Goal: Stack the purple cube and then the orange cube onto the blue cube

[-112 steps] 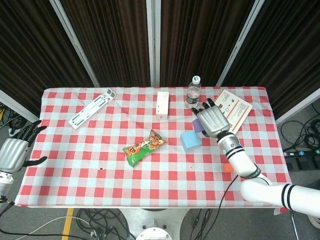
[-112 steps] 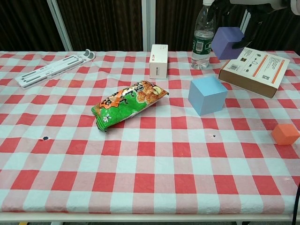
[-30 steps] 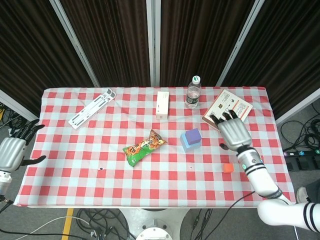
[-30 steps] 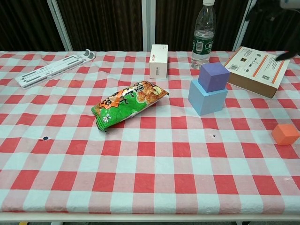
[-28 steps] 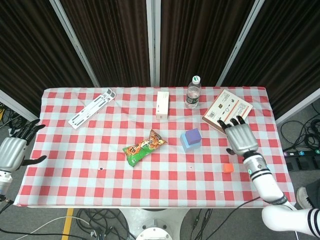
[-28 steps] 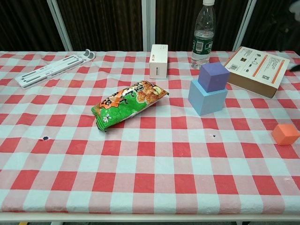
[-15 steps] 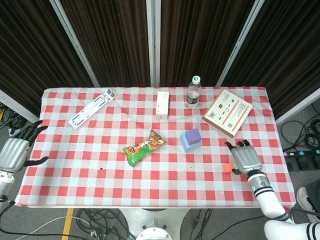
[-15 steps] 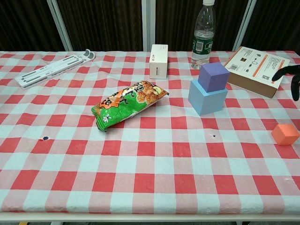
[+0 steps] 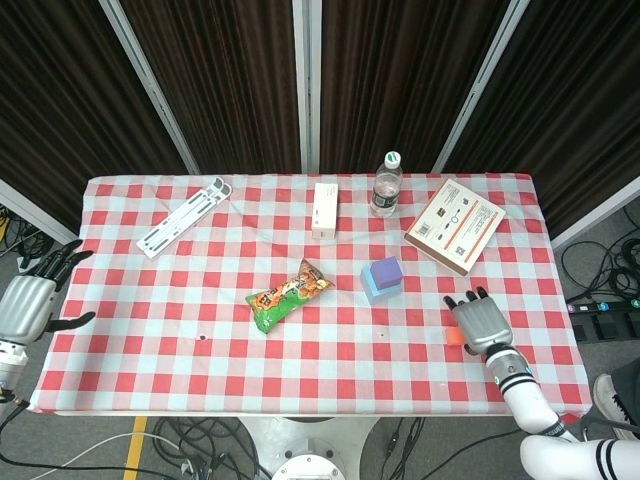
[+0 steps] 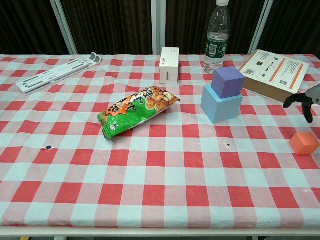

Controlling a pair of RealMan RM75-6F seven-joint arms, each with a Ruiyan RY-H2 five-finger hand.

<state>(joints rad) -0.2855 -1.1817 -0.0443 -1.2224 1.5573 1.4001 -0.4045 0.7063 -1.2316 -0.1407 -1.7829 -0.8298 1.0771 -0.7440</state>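
The purple cube point(image 9: 386, 271) point(image 10: 228, 81) sits on top of the larger blue cube point(image 9: 372, 288) point(image 10: 220, 104) at the table's middle right. The orange cube point(image 9: 453, 335) point(image 10: 303, 143) lies on the cloth near the front right. My right hand point(image 9: 481, 323) point(image 10: 305, 101) hovers just above and right of the orange cube, fingers spread and holding nothing; in the head view it covers part of the cube. My left hand point(image 9: 28, 302) hangs open off the table's left edge, far from the cubes.
A snack bag point(image 9: 288, 295) lies mid-table. A white box point(image 9: 324, 209), a water bottle point(image 9: 386, 184) and a flat carton point(image 9: 455, 225) stand along the back. A white folding stand point(image 9: 183, 216) lies at the back left.
My right hand has let go of the purple cube on the blue cube, then drawn back toward the front right and lowered over the orange cube. The left hand has barely moved.
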